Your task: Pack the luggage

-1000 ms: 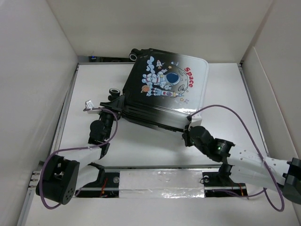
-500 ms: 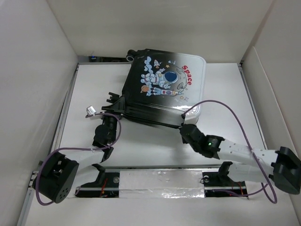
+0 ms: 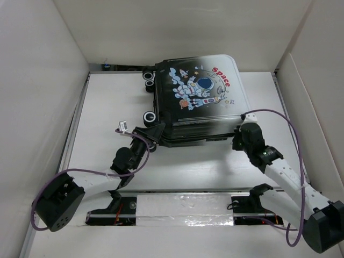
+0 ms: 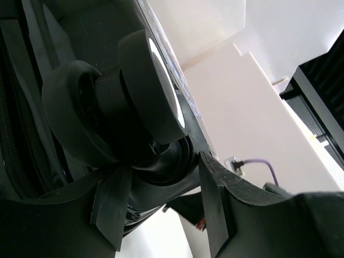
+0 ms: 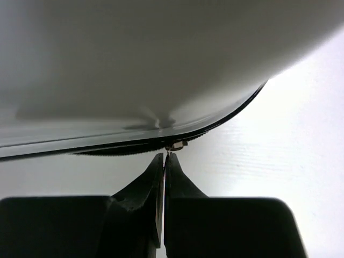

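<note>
Top external view is showing the suitcase lying closed and flat toward the far middle of the white counter, astronaut print and red "Space" lettering facing up, its four black wheels pointing left. White walls are boxing the counter in on three sides, and a strip of silver tape is running along the near edge between the arm bases. The left gripper is sitting at the suitcase's near-left corner, just beside the nearest wheel. Its wrist camera is showing the fingers standing half-wide with the black mount of that wheel pinched between them, the wheel itself filling much of the picture. The right gripper is pressing in at the near-right corner, a purple cable looping over its arm. Its fingers are lying tight together, tips right under the small metal zipper pull on the seam; whether they are pinching it is not showing.
</note>
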Motion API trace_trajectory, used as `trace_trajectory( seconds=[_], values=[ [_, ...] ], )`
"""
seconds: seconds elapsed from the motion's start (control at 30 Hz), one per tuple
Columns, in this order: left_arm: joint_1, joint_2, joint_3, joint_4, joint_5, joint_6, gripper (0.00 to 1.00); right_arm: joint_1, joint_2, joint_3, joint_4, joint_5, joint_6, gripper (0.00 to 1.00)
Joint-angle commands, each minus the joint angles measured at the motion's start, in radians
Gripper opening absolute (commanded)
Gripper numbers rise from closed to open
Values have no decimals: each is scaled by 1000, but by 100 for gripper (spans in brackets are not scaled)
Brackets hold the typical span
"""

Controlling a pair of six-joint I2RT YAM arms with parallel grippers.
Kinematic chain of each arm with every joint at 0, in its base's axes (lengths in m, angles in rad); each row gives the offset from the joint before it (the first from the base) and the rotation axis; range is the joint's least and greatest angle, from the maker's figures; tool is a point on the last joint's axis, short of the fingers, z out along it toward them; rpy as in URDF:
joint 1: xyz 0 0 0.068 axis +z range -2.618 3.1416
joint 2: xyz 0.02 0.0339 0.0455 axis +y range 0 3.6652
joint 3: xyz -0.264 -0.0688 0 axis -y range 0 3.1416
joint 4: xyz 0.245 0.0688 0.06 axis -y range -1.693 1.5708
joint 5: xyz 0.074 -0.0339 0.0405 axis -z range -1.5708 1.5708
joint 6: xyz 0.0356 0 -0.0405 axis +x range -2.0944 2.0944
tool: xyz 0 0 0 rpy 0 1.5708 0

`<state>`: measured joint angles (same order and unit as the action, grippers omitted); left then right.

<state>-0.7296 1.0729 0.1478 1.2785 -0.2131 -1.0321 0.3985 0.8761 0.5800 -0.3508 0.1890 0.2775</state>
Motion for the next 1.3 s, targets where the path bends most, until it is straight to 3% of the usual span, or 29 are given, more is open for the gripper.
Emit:
trace_trajectory(
  seconds=[0.0, 0.07, 0.17, 0.37, 0.4, 0.43, 0.47, 0.5, 0.53, 0.57, 0.63, 0.73, 0.8, 0.93, 0.97, 1.0, 1.03, 1.07, 1.1, 1.13, 1.23, 1.27],
  values=[
    [-128, 85, 62, 50, 285, 4, 0, 184, -2, -58, 583, -379, 155, 0],
    [-139, 126, 58, 87, 290, -11, 0, 287, 53, -121, 648, -317, 170, 0],
    [-139, 185, 39, 168, 276, -28, 0, 348, 57, -115, 549, -194, 152, 0],
    [-139, 133, 48, 55, 222, 27, 0, 329, -136, -144, 473, -54, 118, 1],
    [-139, 122, 58, 30, 222, 47, 0, 309, -162, -147, 472, -57, 106, 12],
    [-139, 114, 62, 9, 222, 55, 6, 300, -167, -147, 475, -74, 100, 27],
    [-139, 102, 67, -14, 183, 66, 15, 300, -164, -147, 472, -82, 88, 49],
    [-139, 73, 71, -60, 170, 79, 25, 289, -149, -147, 469, -89, 85, 55],
    [-130, 53, 72, -91, 140, 110, 45, 289, -141, -147, 466, -94, 81, 60],
    [-129, 32, 75, -123, 120, 128, 55, 280, -132, -149, 469, -115, 75, 66],
    [-129, -39, 91, -258, 52, 182, 77, 280, -109, -160, 487, -118, 68, 68],
    [-120, -138, 114, -412, -27, 230, 84, 280, -106, -166, 497, -86, 68, 67],
    [-120, -227, 108, -493, -63, 263, 86, 270, -126, -157, 472, -54, 75, 61],
    [-62, -373, 88, -640, -115, 287, 80, 261, -207, -175, 405, 1, 92, 23],
    [-62, -405, 79, -659, -111, 290, 65, 261, -251, -186, 386, 16, 94, 6],
    [-62, -462, 61, -691, -108, 303, 50, 261, -278, -209, 369, 27, 104, 2],
    [-62, -488, 55, -702, -92, 314, 36, 261, -307, -226, 352, 38, 114, 0],
    [-62, -510, 47, -709, -76, 320, 14, 261, -339, -241, 316, 64, 120, 0],
    [-62, -531, 39, -712, -59, 339, 6, 261, -401, -274, 303, 81, 140, 0],
    [-74, -531, 41, -709, -22, 354, 0, 261, -432, -285, 256, 105, 155, 0],
    [-178, -470, 81, -691, -26, 433, 0, 252, -523, -299, 205, 150, 210, 1],
    [-223, -444, 94, -680, -49, 458, 0, 252, -531, -293, 185, 196, 225, 9]
  ],
)
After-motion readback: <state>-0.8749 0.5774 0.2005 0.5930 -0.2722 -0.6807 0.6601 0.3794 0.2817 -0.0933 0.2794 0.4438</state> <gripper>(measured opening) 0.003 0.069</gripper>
